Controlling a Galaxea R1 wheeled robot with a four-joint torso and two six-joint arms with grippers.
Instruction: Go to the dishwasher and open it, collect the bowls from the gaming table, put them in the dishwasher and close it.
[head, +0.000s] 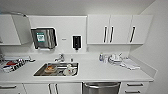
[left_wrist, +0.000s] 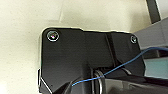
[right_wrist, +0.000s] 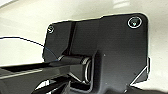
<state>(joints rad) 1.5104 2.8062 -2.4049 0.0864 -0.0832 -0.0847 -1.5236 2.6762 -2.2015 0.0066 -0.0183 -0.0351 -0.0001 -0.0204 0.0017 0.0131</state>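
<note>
Now you face the kitchen tabletop (head: 100, 72) square on. Dishwasher (head: 101, 88) sits low at 6 o'clock, just right of centre, steel front shut, handle bar across its top edge; you are probably parked close so an arm can reach that handle. Sink (head: 57, 69) at 9 o'clock of the dishwasher holds dirty dishes. A dish rack (head: 12, 65) sits far out at 9 o'clock. Wall cupboards (head: 120, 28) at 12 to 1 o'clock. Whether either tool is apart or together, you cannot tell; so the dishwasher's position relative to either tool can't be fixed.
</note>
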